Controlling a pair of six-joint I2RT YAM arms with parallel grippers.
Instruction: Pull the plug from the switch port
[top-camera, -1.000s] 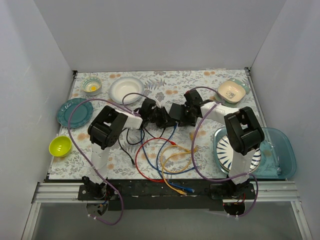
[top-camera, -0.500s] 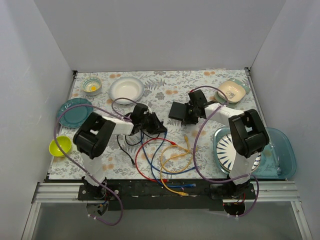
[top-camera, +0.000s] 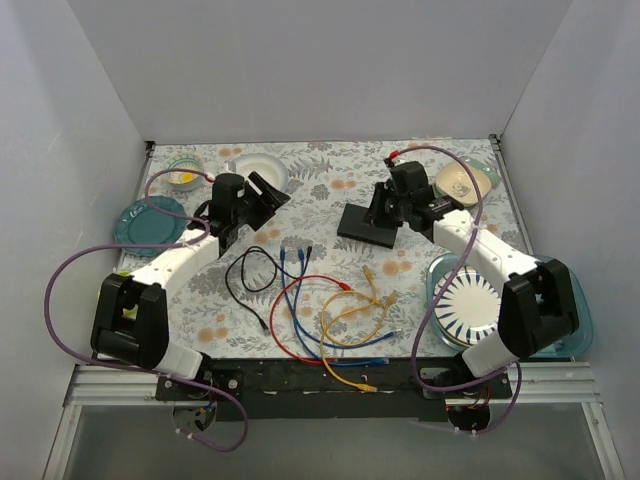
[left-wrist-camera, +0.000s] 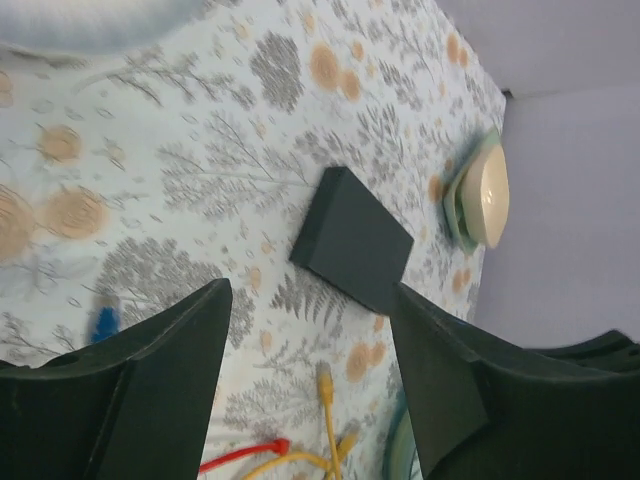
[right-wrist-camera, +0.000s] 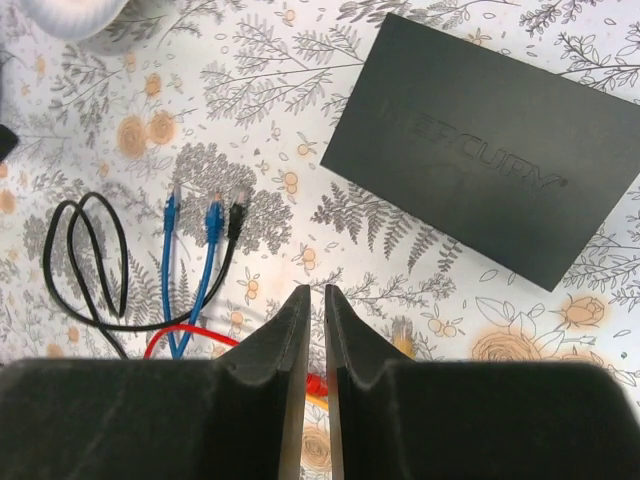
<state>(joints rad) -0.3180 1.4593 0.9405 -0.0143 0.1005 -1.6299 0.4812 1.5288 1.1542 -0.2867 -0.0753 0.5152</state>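
The switch (top-camera: 368, 223) is a flat matte-black box lying in the middle of the flowered cloth, also seen in the right wrist view (right-wrist-camera: 490, 150) and the left wrist view (left-wrist-camera: 352, 240). No cable runs into it. Loose plugs lie to its near left: two blue plugs (right-wrist-camera: 213, 212) and a black plug (right-wrist-camera: 238, 198), with a yellow plug (left-wrist-camera: 323, 376) nearer. My left gripper (top-camera: 272, 195) hangs raised to the back left, jaws wide open and empty (left-wrist-camera: 312, 290). My right gripper (top-camera: 388, 208) hovers over the switch's edge, its fingers a narrow slit apart with nothing between (right-wrist-camera: 315, 292).
Black, blue, red and yellow cables (top-camera: 330, 310) sprawl over the near middle. A white bowl (top-camera: 262, 168), a small patterned bowl (top-camera: 182, 173) and a teal plate (top-camera: 145, 222) stand back left. A cream bowl (top-camera: 460, 182) is back right; a striped plate (top-camera: 470, 305) lies in a blue tray (top-camera: 565, 310).
My left gripper drew away from the switch to the back left, rose and opened; the cable ends now lie loose on the cloth. My right gripper lifted and parted slightly.
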